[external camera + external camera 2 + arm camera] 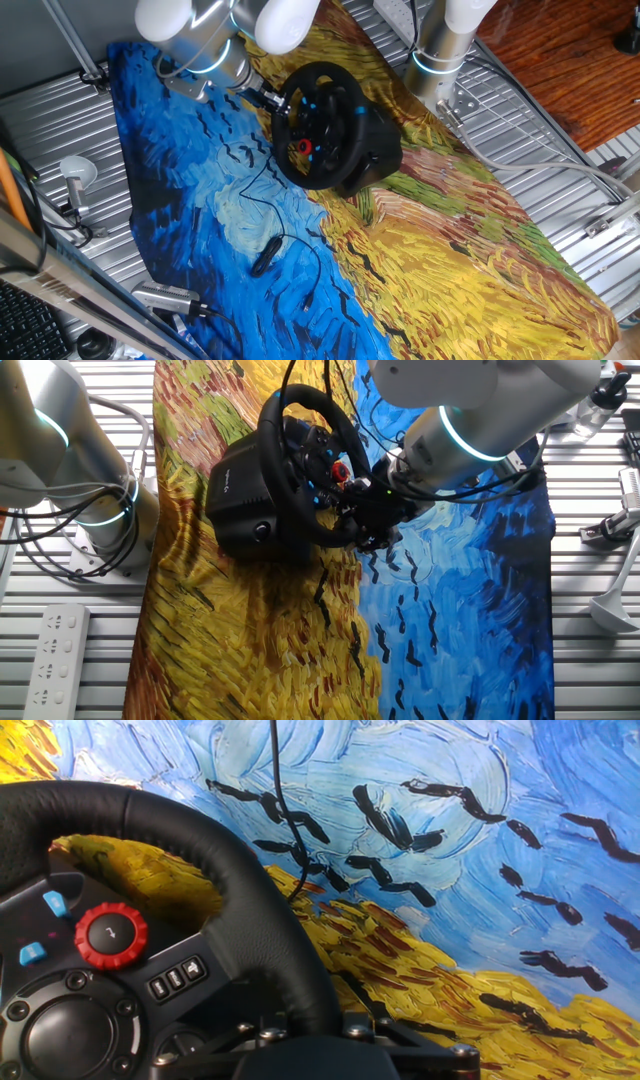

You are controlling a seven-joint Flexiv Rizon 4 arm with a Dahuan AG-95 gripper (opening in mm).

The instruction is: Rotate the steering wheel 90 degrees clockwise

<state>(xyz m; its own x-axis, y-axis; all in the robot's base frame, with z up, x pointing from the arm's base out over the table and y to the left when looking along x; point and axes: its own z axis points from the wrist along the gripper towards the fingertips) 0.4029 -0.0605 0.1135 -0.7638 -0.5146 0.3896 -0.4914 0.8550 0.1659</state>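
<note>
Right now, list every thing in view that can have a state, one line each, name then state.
steering wheel: standing tilted on its base, some buttons coloured blue, rim in the claw's grip.
claw: at the wheel's rim, apparently shut on it; fingers mostly hidden.
painted cloth: spread flat over the table, slightly wrinkled.
small black device: lying on the cloth, cable attached, untouched.
power strip: lying beside the cloth, nothing plugged in.

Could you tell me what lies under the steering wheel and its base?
The steering wheel sits on its bulky black base, which rests on a painted cloth in blue and yellow. Whatever lies beneath the base or the cloth is covered.
</note>
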